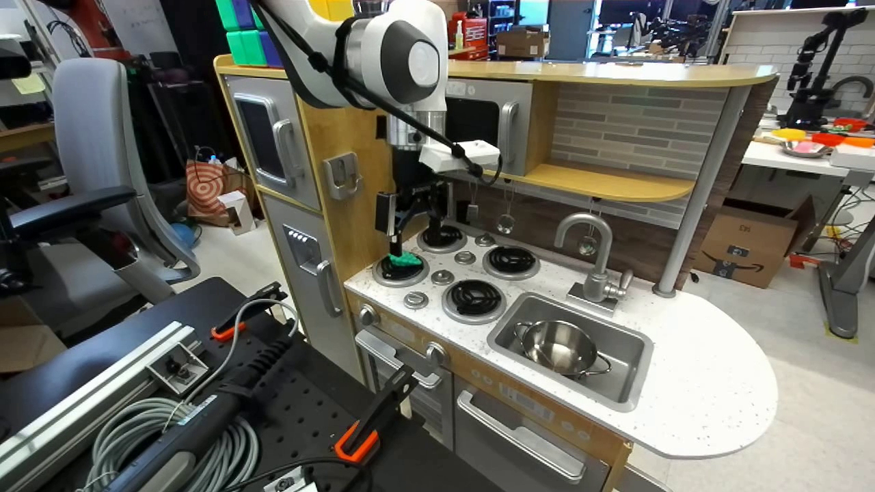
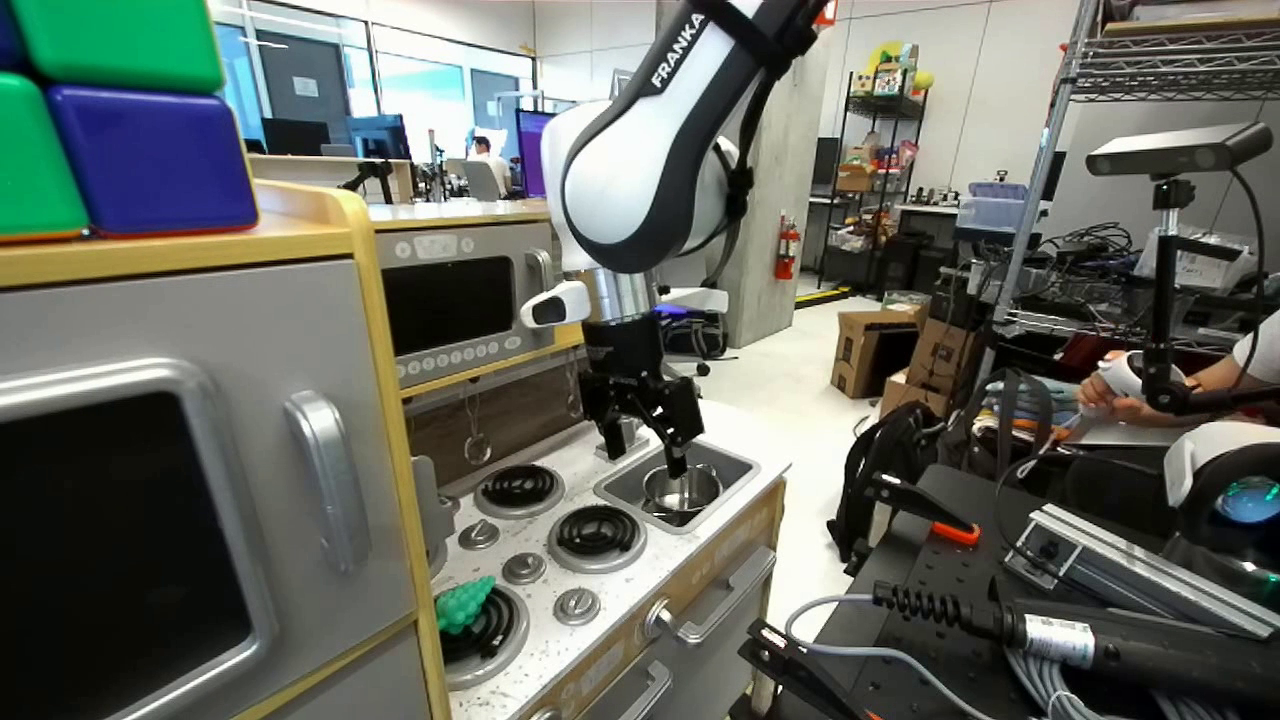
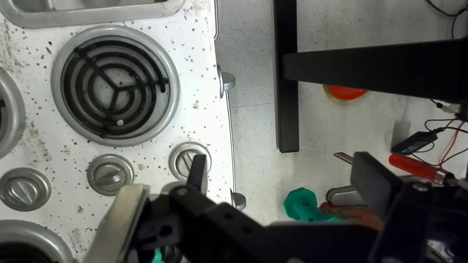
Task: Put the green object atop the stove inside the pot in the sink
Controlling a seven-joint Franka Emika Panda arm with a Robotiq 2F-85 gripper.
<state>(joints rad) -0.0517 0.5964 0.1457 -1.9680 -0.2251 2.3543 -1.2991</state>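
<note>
The green object (image 1: 405,259) is a small bumpy green item resting on a front burner beside the tall cabinet. It also shows in an exterior view (image 2: 465,605), and a sliver shows in the wrist view (image 3: 158,256), mostly hidden behind the gripper. The white stove (image 1: 427,318) has several black-and-silver burners. The shiny pot (image 1: 560,347) stands upright in the sink (image 1: 642,372); it also shows in an exterior view (image 2: 682,490). My gripper (image 3: 281,166) is open and empty, raised over the stove's front edge in the wrist view, not touching the green object.
A curved faucet (image 1: 595,239) stands behind the sink. A shelf (image 1: 615,184) and grey microwave (image 2: 450,300) overhang the back. The tall cabinet (image 1: 355,171) borders the stove. A black table (image 1: 301,410) with clamps is in front. Another green thing (image 3: 301,204) lies beyond the counter edge.
</note>
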